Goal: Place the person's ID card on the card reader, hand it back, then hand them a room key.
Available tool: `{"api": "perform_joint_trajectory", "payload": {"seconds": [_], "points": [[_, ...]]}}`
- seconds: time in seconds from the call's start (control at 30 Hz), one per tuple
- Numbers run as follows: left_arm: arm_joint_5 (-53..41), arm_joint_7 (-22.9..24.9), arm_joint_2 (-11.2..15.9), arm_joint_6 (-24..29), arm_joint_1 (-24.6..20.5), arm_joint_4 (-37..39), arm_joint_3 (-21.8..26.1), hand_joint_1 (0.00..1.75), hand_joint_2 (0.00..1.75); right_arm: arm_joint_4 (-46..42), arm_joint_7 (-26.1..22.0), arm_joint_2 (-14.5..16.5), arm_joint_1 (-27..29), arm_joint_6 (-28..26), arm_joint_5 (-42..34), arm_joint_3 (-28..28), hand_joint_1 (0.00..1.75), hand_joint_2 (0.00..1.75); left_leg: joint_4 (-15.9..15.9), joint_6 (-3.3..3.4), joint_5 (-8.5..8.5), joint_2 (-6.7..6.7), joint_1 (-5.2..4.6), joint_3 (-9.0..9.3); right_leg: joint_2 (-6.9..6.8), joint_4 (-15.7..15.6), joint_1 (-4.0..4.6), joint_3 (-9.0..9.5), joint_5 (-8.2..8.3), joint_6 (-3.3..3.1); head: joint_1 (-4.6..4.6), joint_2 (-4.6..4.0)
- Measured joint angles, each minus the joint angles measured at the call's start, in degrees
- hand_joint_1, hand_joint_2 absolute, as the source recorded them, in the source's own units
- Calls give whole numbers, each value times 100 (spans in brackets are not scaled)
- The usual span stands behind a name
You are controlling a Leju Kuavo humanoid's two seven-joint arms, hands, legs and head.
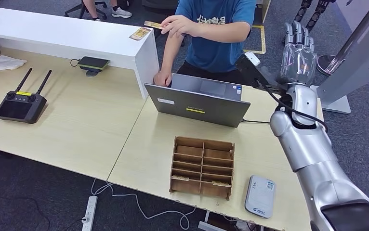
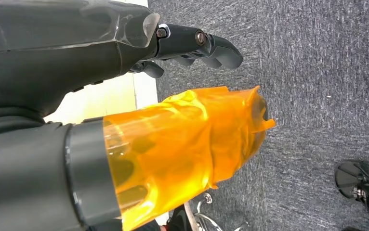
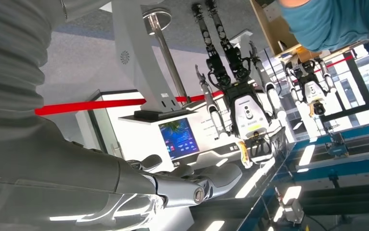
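Head view showed the right hand (image 1: 298,48) raised beside the laptop (image 1: 199,102), fingers straight and apart, holding nothing. A person (image 1: 216,29) in a blue shirt held the room key (image 1: 152,24) above the white counter (image 1: 76,38), well apart from that hand. The card reader (image 1: 260,196) lay on the table (image 1: 76,130) near the wooden key rack (image 1: 203,167). With no card left to take, the hand should just draw back. The left hand (image 2: 173,43) hung over carpet, seemingly empty with fingers loosely extended, though the view was cramped.

One laptop (image 1: 198,98), two cards (image 1: 140,33), one controller (image 1: 20,106).
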Motion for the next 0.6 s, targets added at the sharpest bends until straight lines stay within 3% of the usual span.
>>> {"api": "perform_joint_trajectory", "payload": {"seconds": [0.23,0.6], "points": [[92,-22,-16,-4,1,1,0,0,0,-193,-128,9,143,-170,-7,0,0,175,0,0,0,0,0,0,0,0,0,-2,0,0,-1,0],[454,45,-256,-209,18,-196,0,0,0,-1164,-415,-118,1131,-492,-107,-15,0,175,0,1,-1,1,-2,-1,1,-2,-1,-5,0,0,0,0]]}}
